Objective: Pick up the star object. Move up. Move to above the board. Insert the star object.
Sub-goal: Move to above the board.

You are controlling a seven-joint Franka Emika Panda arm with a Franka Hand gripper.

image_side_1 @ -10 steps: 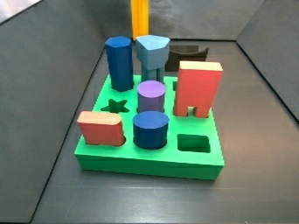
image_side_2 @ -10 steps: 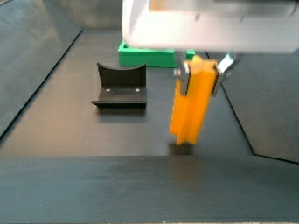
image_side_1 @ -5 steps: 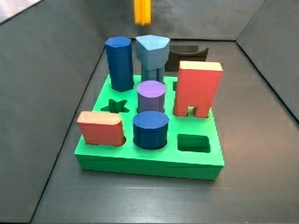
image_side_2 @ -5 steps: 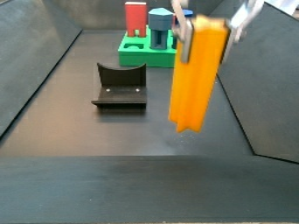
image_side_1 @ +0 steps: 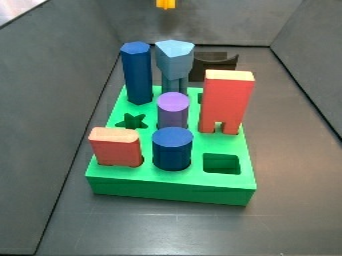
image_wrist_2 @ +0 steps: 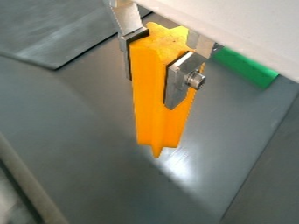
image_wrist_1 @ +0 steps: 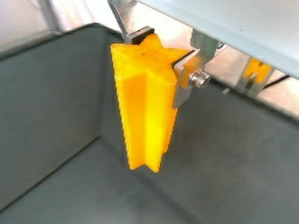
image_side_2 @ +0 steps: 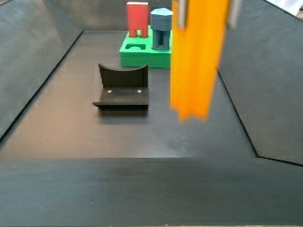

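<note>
Robot test lab: bare dark-walled bin with a grey floor (image_side_2: 142,182), a fixture (image_side_2: 120,87) on it, a green board (image_side_1: 167,170) of coloured shape blocks. The gripper (image_wrist_1: 163,54) hangs over the floor, jaws clamping the star object (image_wrist_1: 146,105).

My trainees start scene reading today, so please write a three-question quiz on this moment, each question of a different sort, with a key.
1. True or false: the gripper holds the star object clear of the floor.
2. Multiple choice: in a side view, the star hole in the board is
A. filled by a blue block
B. empty
C. covered by the red arch
3. Short answer: in a side view, what dark thing stands on the floor between the camera and the board?

Key
1. True: the silver fingers clamp its upper end and it hangs in the air.
2. B
3. The fixture.
</note>
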